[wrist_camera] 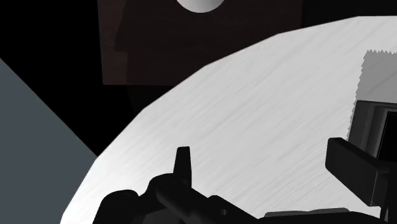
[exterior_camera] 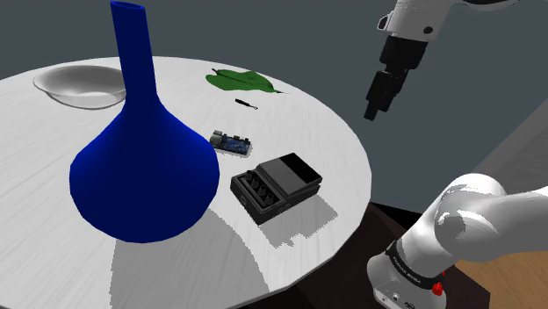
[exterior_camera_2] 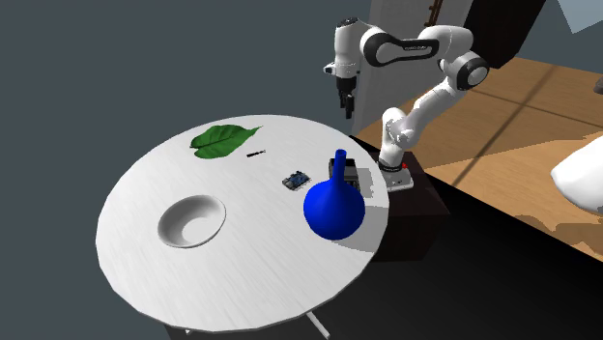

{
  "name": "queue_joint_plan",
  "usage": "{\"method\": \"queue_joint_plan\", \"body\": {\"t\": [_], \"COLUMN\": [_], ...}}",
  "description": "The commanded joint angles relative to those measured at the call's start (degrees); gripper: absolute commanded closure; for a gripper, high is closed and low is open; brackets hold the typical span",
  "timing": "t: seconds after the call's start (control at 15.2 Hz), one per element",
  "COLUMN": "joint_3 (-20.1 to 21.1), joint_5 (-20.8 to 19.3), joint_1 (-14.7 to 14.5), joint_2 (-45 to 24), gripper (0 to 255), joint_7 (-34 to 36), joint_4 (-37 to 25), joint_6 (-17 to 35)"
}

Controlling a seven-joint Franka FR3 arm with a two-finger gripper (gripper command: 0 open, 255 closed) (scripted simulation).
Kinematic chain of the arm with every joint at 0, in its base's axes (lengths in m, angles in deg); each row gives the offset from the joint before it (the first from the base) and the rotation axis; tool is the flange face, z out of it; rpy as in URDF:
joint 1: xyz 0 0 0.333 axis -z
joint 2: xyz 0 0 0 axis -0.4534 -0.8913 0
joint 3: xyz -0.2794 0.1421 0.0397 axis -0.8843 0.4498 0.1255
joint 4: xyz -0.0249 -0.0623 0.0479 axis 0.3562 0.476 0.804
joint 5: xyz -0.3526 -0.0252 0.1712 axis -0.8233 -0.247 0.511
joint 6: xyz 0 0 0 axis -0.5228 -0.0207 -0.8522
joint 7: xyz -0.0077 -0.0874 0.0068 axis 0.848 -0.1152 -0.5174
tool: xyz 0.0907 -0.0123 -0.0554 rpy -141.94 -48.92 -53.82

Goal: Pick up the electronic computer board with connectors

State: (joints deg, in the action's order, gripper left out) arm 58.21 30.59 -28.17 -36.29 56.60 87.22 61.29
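A: Shoulder view, left to right, go.
B: White bowl [exterior_camera: 79,86] upper left on the round table [exterior_camera: 307,132]. Then a big blue vase [exterior_camera: 140,167], upright, left of centre.
A: Board?
B: Computer board [exterior_camera: 231,141] lies flat mid-frame, just beside the vase's belly on its right. Blue with small connectors. Second exterior view has it at centre [exterior_camera_2: 296,180], just left of the vase.
A: Around it?
B: Green leaf [exterior_camera: 241,82] above it, a small dark stick [exterior_camera: 246,103] between leaf and board. Black box [exterior_camera: 277,187] near it, lower right.
A: Gripper?
B: Gripper [exterior_camera: 376,112] is up in the air, upper right, past the table edge and well apart from the board. Nothing in it.
A: Fingers?
B: Wrist view: gripper [wrist_camera: 267,159] over bare tabletop, fingers [wrist_camera: 182,162] standing apart, black box just beyond one of them.
A: Far right?
B: Stand [exterior_camera: 384,224] lower right, arm base on it.
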Motion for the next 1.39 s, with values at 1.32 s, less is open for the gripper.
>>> {"method": "queue_joint_plan", "body": {"t": [1.32], "joint_3": [12.8], "joint_5": [0.8], "joint_1": [-6.4], "joint_2": [-35.2], "gripper": [0], "joint_7": [2.0], "joint_4": [-15.6], "joint_6": [23.8]}}
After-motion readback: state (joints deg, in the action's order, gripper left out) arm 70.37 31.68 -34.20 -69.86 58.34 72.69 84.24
